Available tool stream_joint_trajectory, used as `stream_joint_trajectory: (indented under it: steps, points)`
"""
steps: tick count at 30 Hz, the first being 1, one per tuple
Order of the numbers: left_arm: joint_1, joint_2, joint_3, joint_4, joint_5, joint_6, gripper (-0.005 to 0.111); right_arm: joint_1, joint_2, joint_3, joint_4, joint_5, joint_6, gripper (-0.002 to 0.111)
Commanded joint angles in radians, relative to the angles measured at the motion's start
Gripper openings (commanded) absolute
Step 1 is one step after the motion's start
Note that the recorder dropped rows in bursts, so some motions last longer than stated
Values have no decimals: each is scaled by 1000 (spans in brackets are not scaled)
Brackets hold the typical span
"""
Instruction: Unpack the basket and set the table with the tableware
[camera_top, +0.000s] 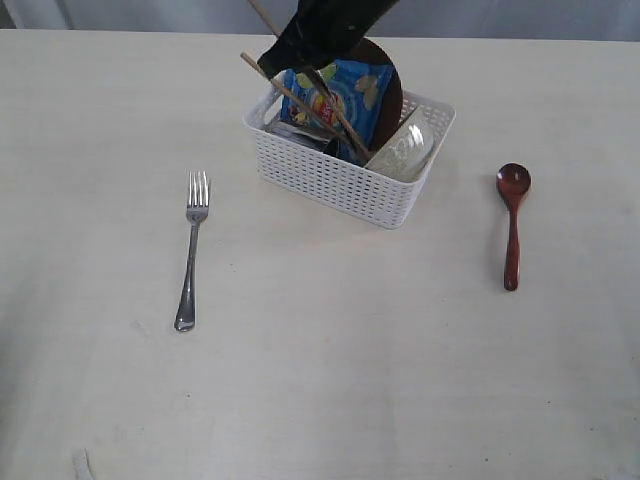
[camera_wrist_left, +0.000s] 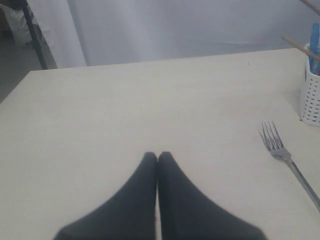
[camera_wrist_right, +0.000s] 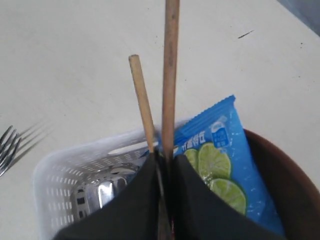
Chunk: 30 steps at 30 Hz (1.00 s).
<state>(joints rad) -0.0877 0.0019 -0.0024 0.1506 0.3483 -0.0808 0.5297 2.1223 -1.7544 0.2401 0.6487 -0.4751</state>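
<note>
Pinching one of the two chopsticks (camera_wrist_right: 170, 75) between its fingers, the right gripper (camera_wrist_right: 162, 159) hangs over the basket (camera_top: 340, 180), probably so that that chopstick can come out. One fork (camera_top: 192, 250) lies on the table (camera_top: 330, 400) left of the basket and one spoon (camera_top: 512, 225) right of it, well apart, as if flanking a place setting. One chip bag (camera_wrist_right: 220, 160) and one brown plate (camera_wrist_right: 285, 185) stand inside the basket. The left gripper (camera_wrist_left: 158, 156), pressed together and empty, hovers over the table near the fork.
</note>
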Motion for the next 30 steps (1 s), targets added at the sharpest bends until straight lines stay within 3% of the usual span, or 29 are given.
stream_joint_trajectory:
  steps: [1, 30]
  points:
    - [-5, -2, 2, -2, -2, -2, 0, 0, -23, 1, 2, 11, -2, 0]
    - [-5, -2, 2, 3, -2, -2, 0, 12, 66, 47, 45, -30, 1, 0]
